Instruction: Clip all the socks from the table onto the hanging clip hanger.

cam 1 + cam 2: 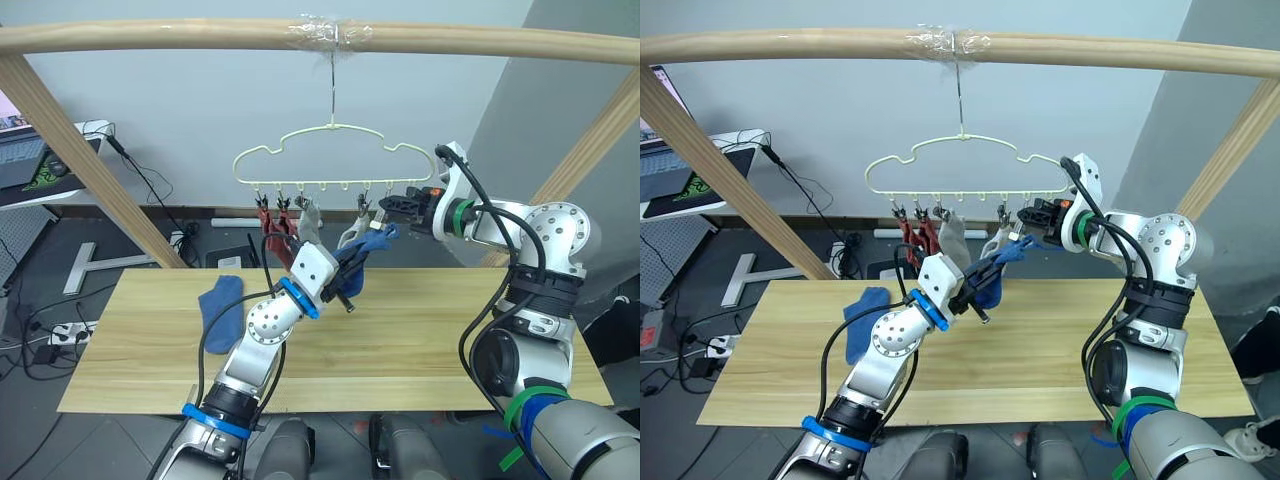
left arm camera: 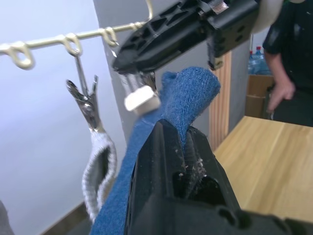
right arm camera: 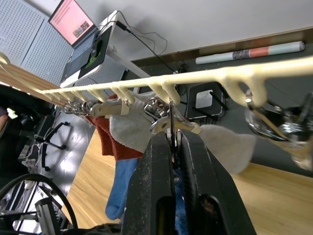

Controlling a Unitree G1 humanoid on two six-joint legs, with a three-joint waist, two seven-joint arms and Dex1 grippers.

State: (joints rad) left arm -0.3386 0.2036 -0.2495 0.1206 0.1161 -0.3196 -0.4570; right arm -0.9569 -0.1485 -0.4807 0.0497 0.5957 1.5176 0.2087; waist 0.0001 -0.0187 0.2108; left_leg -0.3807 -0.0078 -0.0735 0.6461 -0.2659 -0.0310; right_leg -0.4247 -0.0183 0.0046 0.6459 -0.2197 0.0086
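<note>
**Fifth sock going onto the clip**

While the blue sock [image 1: 368, 245] is lifted to the clip hanger [image 1: 330, 160], the left gripper [image 2: 183, 142] has its jaws clenched on it just under a clip, which the right gripper [image 3: 171, 147] pinches, presumably to spring it open. Another blue sock [image 1: 220, 305] lies on the surface [image 1: 420, 340].

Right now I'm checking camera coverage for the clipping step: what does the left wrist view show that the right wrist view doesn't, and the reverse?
Left wrist view: a person standing past the table, and the right gripper seen from outside, pinching a clip beside the raised tip of the blue sock that the left gripper holds.

Right wrist view: the rust red socks already hung, and a laptop with a pink screen.

Both: the clip hanger, a hung light grey sock, the blue sock and the table.
</note>
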